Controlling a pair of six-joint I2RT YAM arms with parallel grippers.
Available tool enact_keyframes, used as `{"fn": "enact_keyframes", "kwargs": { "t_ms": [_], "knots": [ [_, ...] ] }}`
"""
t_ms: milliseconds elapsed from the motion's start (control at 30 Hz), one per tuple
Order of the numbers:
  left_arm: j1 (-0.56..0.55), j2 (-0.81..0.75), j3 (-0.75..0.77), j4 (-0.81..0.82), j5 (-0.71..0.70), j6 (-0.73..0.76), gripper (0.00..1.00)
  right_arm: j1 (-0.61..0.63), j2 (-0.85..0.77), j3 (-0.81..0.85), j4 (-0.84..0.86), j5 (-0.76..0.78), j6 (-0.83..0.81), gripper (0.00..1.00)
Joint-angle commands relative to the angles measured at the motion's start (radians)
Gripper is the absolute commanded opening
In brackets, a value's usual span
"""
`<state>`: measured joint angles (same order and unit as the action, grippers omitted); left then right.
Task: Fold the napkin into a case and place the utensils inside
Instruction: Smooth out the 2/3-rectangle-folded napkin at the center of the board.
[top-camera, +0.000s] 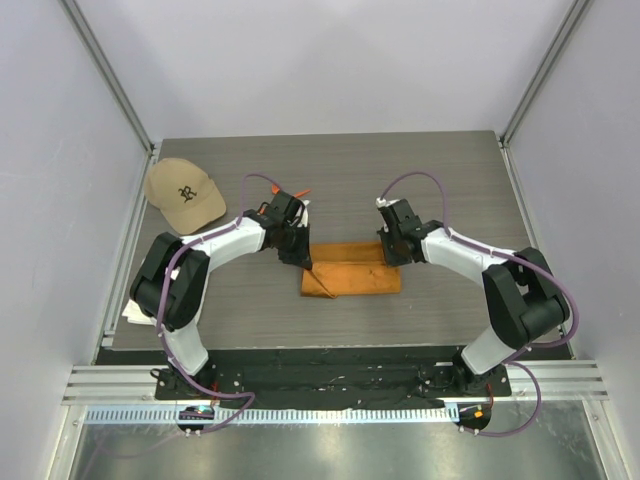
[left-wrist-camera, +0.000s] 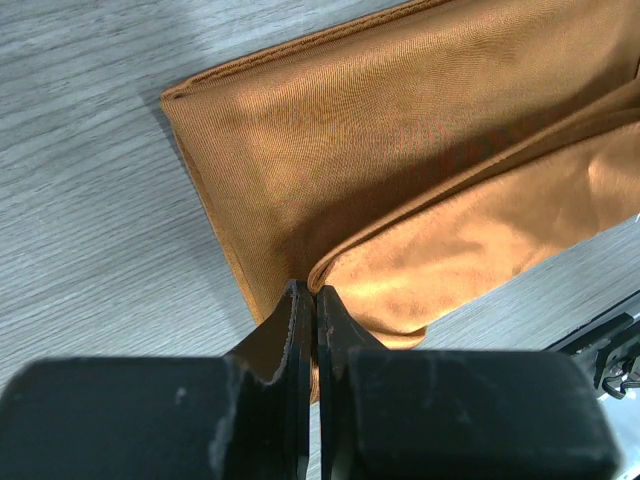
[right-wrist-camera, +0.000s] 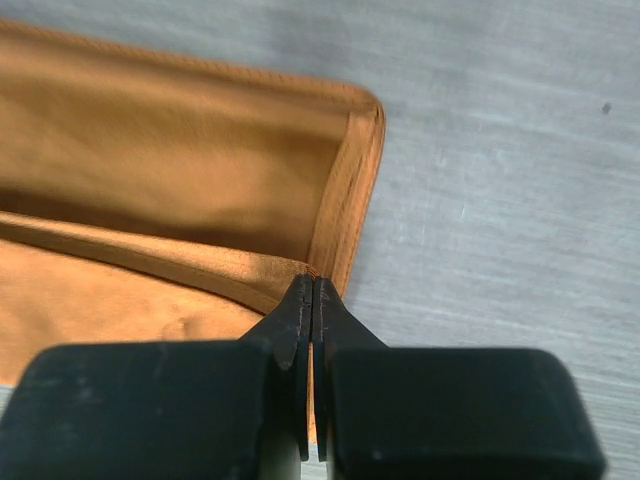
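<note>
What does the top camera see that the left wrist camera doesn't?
Only the top view shows the tan cloth baseball cap and the right gripper. Only the left wrist view shows, up close, the left gripper pinching the rust-orange folded cloth napkin at its edge. Both show that napkin lying on the grey wood-grain table.

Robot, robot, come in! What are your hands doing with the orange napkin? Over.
Left gripper shut on napkin, left end. Right gripper shut on its right end. Cloth folded, lying flat. Cap far left, clear of it.
</note>
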<state>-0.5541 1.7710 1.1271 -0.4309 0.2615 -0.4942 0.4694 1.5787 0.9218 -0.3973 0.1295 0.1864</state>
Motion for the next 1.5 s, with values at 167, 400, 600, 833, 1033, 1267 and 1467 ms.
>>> {"fn": "enact_keyframes", "kwargs": {
  "t_ms": [167, 400, 600, 833, 1033, 1267, 1467],
  "knots": [
    [0.003, -0.024, 0.003, 0.018, -0.011, 0.006, 0.00, -0.011, 0.004, -0.054, 0.051, 0.001, 0.007, 0.01],
    [0.013, 0.004, 0.028, 0.000, -0.024, 0.023, 0.00, -0.015, 0.017, -0.017, 0.048, 0.027, -0.021, 0.01],
    [0.011, 0.039, 0.045, 0.003, -0.016, 0.019, 0.00, -0.015, 0.004, 0.048, -0.034, 0.104, -0.067, 0.26],
    [0.013, 0.039, 0.057, -0.006, -0.054, 0.005, 0.04, 0.020, -0.095, 0.057, -0.055, 0.000, -0.024, 0.39],
    [0.013, 0.045, 0.056, 0.011, -0.061, -0.020, 0.08, 0.021, -0.112, -0.038, 0.093, -0.189, 0.070, 0.31],
    [0.013, 0.028, 0.036, 0.015, -0.082, -0.024, 0.04, 0.002, -0.056, -0.084, 0.135, -0.166, 0.059, 0.10],
    [0.013, 0.033, 0.011, 0.041, -0.081, -0.035, 0.01, -0.032, -0.011, -0.087, 0.181, -0.168, 0.051, 0.08]
  ]
}}
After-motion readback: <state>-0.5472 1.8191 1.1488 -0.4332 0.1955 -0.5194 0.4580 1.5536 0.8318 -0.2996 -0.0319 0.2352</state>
